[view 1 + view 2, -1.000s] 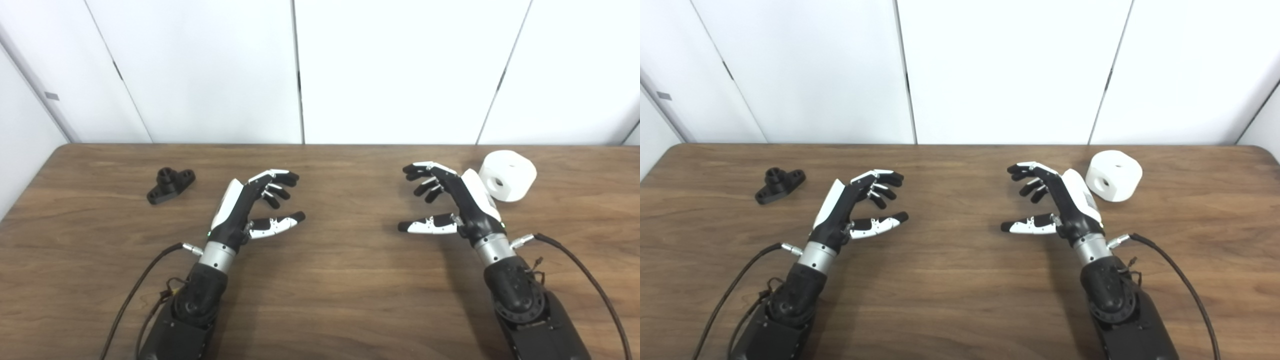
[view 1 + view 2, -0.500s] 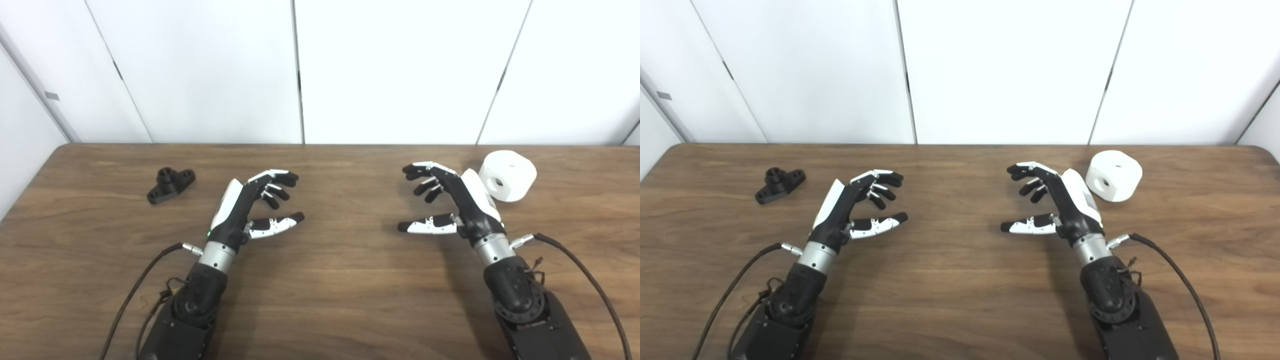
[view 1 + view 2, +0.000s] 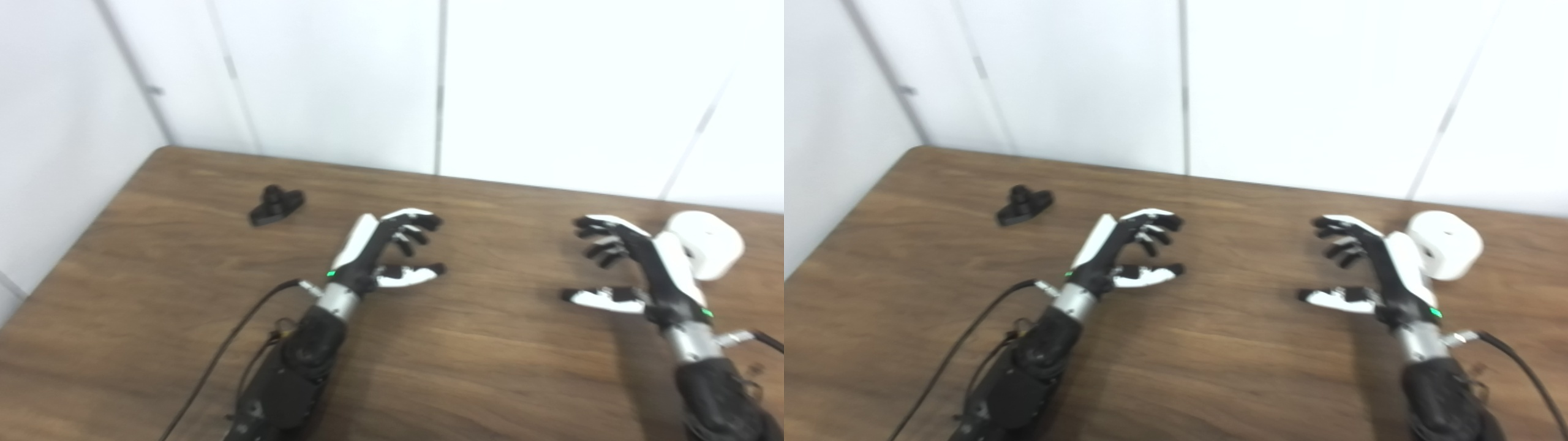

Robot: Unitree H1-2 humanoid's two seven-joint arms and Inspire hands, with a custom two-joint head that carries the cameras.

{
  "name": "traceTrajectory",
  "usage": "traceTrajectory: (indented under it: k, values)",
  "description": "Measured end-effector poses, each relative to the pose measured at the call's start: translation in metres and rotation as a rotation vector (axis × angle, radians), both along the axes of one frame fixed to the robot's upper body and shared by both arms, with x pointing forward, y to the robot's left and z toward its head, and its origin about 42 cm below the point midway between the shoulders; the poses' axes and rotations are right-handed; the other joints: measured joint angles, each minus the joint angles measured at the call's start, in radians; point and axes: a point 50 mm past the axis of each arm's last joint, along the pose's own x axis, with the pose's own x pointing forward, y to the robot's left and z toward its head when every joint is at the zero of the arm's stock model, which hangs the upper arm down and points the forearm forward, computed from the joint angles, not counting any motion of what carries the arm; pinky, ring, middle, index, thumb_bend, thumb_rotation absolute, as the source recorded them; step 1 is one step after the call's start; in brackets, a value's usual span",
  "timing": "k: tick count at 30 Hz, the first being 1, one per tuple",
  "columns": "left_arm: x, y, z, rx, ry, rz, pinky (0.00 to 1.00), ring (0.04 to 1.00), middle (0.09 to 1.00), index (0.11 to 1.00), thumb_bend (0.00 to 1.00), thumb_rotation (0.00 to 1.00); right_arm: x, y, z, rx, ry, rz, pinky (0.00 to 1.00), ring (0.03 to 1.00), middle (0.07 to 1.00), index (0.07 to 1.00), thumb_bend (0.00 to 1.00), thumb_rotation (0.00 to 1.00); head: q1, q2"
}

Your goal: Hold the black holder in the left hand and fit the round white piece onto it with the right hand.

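Black holder (image 3: 276, 205) untouched; both hands empty, spread.

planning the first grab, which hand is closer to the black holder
Left. The left hand sits open just right of the black holder; the right hand is far across the table, beside the round white piece.

Both hands empty, fingers apart; black holder (image 3: 276, 206) far left.
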Motion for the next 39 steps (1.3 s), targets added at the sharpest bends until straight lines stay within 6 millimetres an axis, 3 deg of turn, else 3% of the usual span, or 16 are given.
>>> traceTrajectory:
  k: [6, 14, 22, 33, 39]
  values:
    - [0.001, -0.003, -0.001, 0.017, 0.001, -0.004, 0.51, 0.637, 0.699, 0.698, 0.71, 0.14, 0.0, -0.001, 0.0, 0.002, -0.003, 0.0, 0.48, 0.576, 0.678, 0.708, 0.72, 0.0, 0.018, -0.017]
    - [0.001, -0.004, -0.001, 0.03, -0.006, 0.007, 0.5, 0.638, 0.701, 0.7, 0.7, 0.1, -0.002, -0.005, -0.001, 0.004, 0.003, -0.01, 0.5, 0.586, 0.68, 0.711, 0.71, 0.0, 0.023, -0.046]
    - [0.003, -0.006, -0.001, 0.03, -0.01, 0.007, 0.51, 0.643, 0.705, 0.702, 0.69, 0.12, -0.005, -0.015, -0.002, -0.006, 0.021, -0.013, 0.5, 0.595, 0.695, 0.718, 0.71, 0.0, 0.032, -0.035]
    - [0.003, -0.007, -0.001, 0.023, -0.008, 0.006, 0.49, 0.621, 0.696, 0.696, 0.69, 0.06, -0.007, -0.015, -0.002, -0.006, 0.04, -0.013, 0.5, 0.597, 0.7, 0.721, 0.7, 0.0, 0.035, -0.035]
    - [0.003, -0.004, -0.001, 0.004, 0.0, -0.01, 0.43, 0.537, 0.608, 0.618, 0.68, 0.01, -0.007, -0.014, 0.002, -0.007, 0.03, -0.006, 0.51, 0.603, 0.7, 0.72, 0.7, 0.0, 0.041, -0.038]
